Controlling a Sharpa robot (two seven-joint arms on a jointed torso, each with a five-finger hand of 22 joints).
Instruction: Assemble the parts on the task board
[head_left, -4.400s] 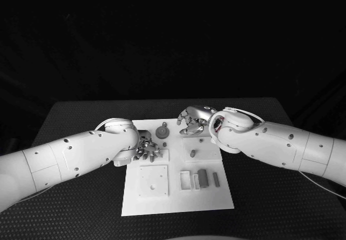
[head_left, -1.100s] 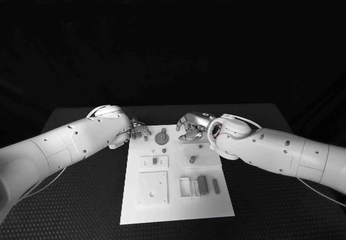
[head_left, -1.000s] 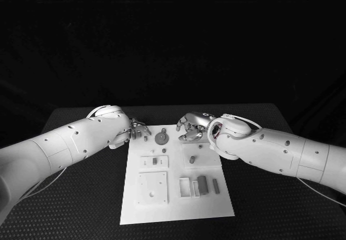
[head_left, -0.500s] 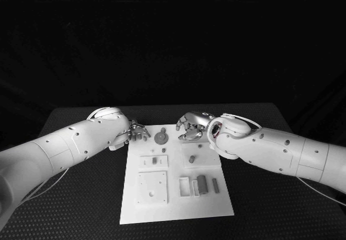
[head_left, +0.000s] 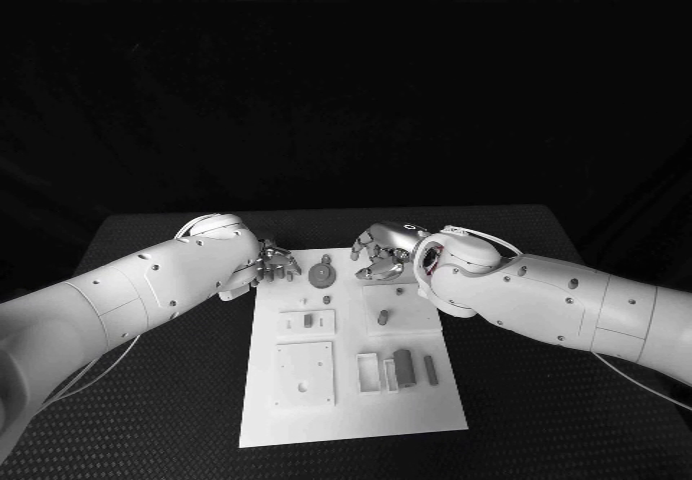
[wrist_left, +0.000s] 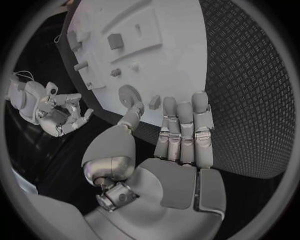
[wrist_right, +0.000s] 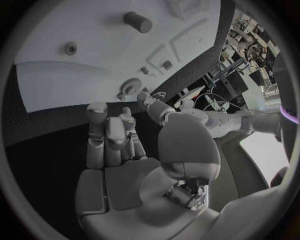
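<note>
**Head view: both my hands at the far edge of the board, nothing held**

Head view puts my left hand (head_left: 274, 266) at the far left corner of the task board (head_left: 353, 410), fingers loose and apart, holding nothing. My right hand (head_left: 381, 253) hovers over the far edge, fingers curled partway but spread, also holding nothing. The round gear (head_left: 323, 273) lies between them near that far edge; a small peg (head_left: 384, 317) stands nearer the middle, and the bars (head_left: 405, 365) sit toward the near right corner.

I judge the risks as follows. Both hands are near the gear, so they could collide. My left fingertips (wrist_left: 182, 108) come in low along the board's rim and could nudge the gear or shift the board. A pinch on so flat a piece may slip.
</note>
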